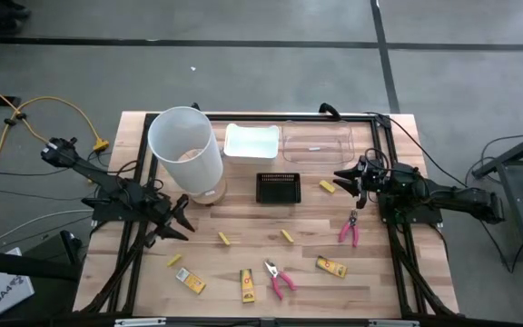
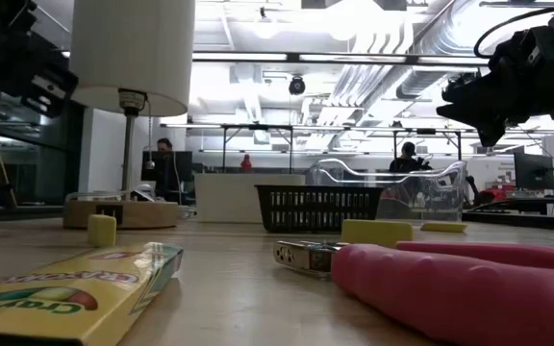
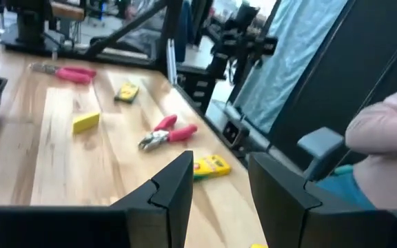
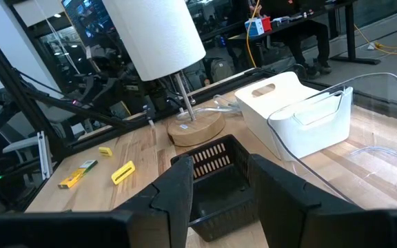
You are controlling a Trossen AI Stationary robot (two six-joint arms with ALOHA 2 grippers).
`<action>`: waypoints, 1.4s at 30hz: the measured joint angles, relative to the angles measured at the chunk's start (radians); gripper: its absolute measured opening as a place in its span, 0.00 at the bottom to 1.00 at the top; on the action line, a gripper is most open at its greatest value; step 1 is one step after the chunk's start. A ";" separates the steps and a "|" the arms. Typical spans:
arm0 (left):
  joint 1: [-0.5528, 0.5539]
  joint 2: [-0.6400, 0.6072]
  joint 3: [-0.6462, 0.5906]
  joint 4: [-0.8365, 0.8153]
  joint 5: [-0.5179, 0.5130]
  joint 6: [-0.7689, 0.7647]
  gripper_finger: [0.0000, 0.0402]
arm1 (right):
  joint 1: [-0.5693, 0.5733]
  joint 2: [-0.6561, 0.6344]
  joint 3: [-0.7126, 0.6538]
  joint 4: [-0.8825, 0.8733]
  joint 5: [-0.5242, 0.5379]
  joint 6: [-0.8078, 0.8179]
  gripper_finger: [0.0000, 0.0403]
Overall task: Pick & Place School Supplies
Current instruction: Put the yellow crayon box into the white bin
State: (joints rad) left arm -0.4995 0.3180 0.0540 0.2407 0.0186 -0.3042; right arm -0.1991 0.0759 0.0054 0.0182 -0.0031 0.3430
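"Crayola" printed on yellow packet

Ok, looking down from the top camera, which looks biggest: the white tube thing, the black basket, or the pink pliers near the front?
1. White cylinder: clearly largest, though it stands tall, nearer the camera.
2. Black basket.
3. Pink pliers: smallest, slimmer than the basket.

On the yellow packet at the lower left of my low view I read what looks like "Crayola", upside down; nothing else is legible.
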 joint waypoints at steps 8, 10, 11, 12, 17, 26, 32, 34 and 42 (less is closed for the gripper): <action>0.000 0.121 0.084 0.004 -0.044 -0.004 0.34 | 0.000 0.000 0.000 0.000 0.000 0.000 0.33; 0.000 0.160 0.110 0.005 -0.044 -0.004 0.34 | 0.000 0.000 0.000 0.000 0.000 0.000 0.33; -0.001 0.181 0.124 0.005 -0.044 -0.004 0.34 | 0.000 0.000 0.000 0.000 0.000 0.000 0.33; -0.004 0.203 0.139 0.005 -0.044 -0.004 0.34 | 0.000 0.000 0.000 0.000 0.000 0.000 0.33; -0.036 0.319 0.218 0.004 -0.056 -0.004 0.34 | 0.000 0.000 0.000 0.000 0.000 0.000 0.33; -0.133 0.524 0.342 0.001 -0.174 -0.006 0.34 | 0.000 0.000 0.000 0.000 0.000 0.000 0.33; -0.177 0.626 0.388 0.000 -0.240 -0.071 0.34 | 0.000 0.000 0.000 0.000 0.000 0.000 0.33; -0.187 0.655 0.397 0.000 -0.257 -0.100 0.34 | 0.000 0.000 0.000 0.000 0.000 0.000 0.33; -0.225 0.732 0.402 0.000 -0.273 -0.189 0.34 | 0.000 0.000 0.000 0.000 0.000 0.000 0.33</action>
State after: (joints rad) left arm -0.7244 1.0496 0.4564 0.2404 -0.2541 -0.4930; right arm -0.1991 0.0757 0.0051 0.0183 -0.0029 0.3431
